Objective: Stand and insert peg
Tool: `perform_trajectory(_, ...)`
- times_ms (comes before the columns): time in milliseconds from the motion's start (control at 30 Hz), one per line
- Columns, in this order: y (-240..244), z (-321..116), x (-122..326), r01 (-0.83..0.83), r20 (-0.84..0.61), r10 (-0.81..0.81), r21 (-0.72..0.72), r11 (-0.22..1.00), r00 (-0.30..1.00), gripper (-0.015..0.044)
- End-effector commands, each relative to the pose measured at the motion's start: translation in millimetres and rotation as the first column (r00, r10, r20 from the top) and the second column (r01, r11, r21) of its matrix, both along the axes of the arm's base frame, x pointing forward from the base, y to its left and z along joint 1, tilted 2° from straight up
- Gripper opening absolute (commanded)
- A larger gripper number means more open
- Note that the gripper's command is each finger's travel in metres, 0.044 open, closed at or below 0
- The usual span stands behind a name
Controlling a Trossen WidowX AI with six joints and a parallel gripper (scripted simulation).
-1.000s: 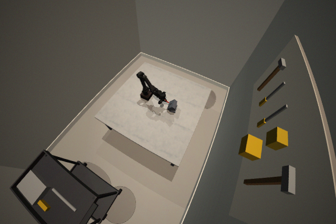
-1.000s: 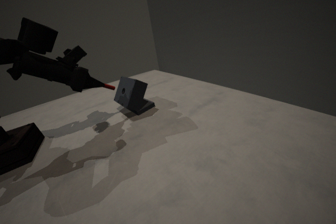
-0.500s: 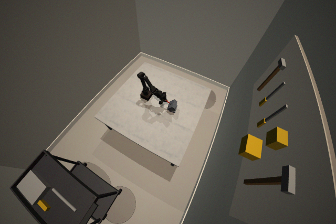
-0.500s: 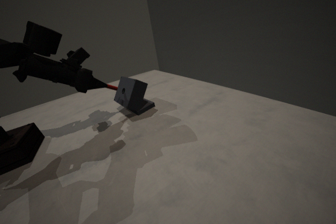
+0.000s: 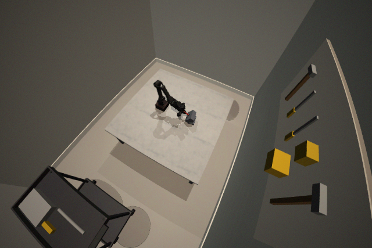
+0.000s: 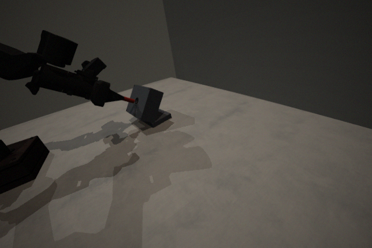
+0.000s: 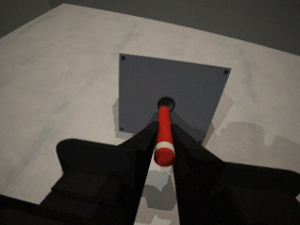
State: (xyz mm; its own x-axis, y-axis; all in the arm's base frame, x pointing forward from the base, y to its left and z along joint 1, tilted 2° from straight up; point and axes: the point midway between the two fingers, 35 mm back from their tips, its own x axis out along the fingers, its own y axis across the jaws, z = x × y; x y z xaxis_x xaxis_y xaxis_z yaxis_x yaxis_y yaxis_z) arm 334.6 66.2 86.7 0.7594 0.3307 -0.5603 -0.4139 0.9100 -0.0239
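My gripper (image 7: pixel 164 127) (image 6: pixel 120 97) (image 5: pixel 182 111) is shut on the red peg (image 7: pixel 164 127) (image 6: pixel 129 99) (image 5: pixel 186 113). Its white band (image 7: pixel 165 148) is at the near end, between the fingers. The peg's plain end reaches the mouth of the hole (image 7: pixel 166 103) (image 6: pixel 136 100) in the grey sloped panel (image 7: pixel 197 91) (image 6: pixel 147 102) (image 5: pixel 190 117). The peg points along the hole's line. How far the tip is inside, I cannot tell. The panel stands on the pale table (image 5: pixel 168 140) (image 6: pixel 240 164) (image 7: pixel 61 70).
The arm's dark base (image 5: pixel 161 105) (image 6: pixel 18 158) stands on the table in front of the panel. A wall board at the right carries hammers (image 5: pixel 300 81), yellow boxes (image 5: pixel 278 162) and tools. A dark cart (image 5: pixel 68 209) stands on the floor at the lower left.
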Motion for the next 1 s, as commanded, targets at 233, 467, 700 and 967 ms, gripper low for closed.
perform_trajectory(233,0.7,-0.7,1.8,0.000,0.000,0.000,0.000,1.000,1.000,0.0000)
perform_trajectory(467,0.6,-0.5,1.9,0.000,0.000,0.000,0.000,1.000,1.000,0.0000)
perform_trajectory(700,0.5,2.3,4.0,0.000,0.001,0.000,0.000,1.000,1.000,0.0000)
perform_trajectory(967,0.5,3.6,5.6,0.000,0.001,0.000,0.000,1.000,1.000,0.0000)
